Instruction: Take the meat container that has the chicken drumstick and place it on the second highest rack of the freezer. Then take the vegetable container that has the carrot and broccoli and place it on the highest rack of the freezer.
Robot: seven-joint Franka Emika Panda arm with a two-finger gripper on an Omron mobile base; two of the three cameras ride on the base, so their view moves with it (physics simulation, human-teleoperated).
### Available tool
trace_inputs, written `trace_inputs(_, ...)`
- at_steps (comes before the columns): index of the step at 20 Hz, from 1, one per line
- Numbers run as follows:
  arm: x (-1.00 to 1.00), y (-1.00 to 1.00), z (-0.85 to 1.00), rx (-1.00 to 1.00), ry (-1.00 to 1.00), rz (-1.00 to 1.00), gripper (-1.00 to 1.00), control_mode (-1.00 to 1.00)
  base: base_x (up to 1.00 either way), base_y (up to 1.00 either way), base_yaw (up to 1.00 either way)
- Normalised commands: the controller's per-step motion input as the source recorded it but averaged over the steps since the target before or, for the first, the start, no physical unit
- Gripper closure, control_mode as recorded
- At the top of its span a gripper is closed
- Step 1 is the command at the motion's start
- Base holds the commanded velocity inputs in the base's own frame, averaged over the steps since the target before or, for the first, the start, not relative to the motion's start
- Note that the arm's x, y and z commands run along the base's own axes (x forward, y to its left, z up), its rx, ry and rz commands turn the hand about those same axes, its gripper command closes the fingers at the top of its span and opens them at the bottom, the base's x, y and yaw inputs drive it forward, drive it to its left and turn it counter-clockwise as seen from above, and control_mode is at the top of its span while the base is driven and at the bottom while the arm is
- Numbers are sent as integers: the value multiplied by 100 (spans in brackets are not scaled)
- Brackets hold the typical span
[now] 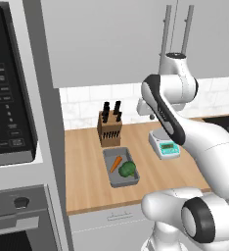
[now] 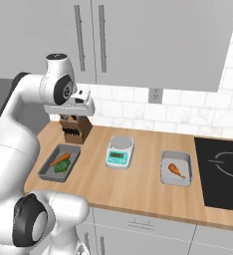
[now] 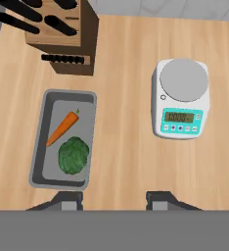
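Closest to my hand camera are the two dark fingertips (image 3: 71,200) of the end effector (image 3: 115,200), spread wide apart with nothing between them, hanging high above the wooden counter (image 3: 121,73). From the right base view I see the end effector (image 2: 71,108) held up over the left part of the counter, near the knife block (image 2: 74,130).

Just beyond the left fingertip sits the grey vegetable container (image 3: 62,139), resting flat on the counter. Inside it the carrot (image 3: 61,128) lies at a slant and the broccoli (image 3: 73,155) sits beside it, touching or nearly touching its thin end. The knife block (image 3: 62,34) stands past the far end of that container, apart from it. A white kitchen scale (image 3: 181,98) with a teal display panel sits to the right, well apart from the container.

In the right base view the second grey tray, the meat container (image 2: 176,168), lies on the counter between the scale (image 2: 120,151) and the black cooktop (image 2: 220,172), with the chicken drumstick (image 2: 176,170) inside it. In the left base view I see the vegetable container (image 1: 120,167) in front of the knife block (image 1: 109,128), and a black built-in oven (image 1: 9,93) at the left edge.
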Motion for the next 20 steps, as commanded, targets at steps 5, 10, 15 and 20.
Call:
trace_inputs(5,-29,0,-15,0,-1,-1,-100,-100,0,0,0)
trace_inputs(10,-34,17,-35,0,-3,-8,-100,-100,0,0,0)
trace_inputs(15,-6,33,-22,-1,2,-1,-100,-100,0,0,0)
trace_inputs(20,0,37,-26,0,13,11,-100,-100,0,0,0)
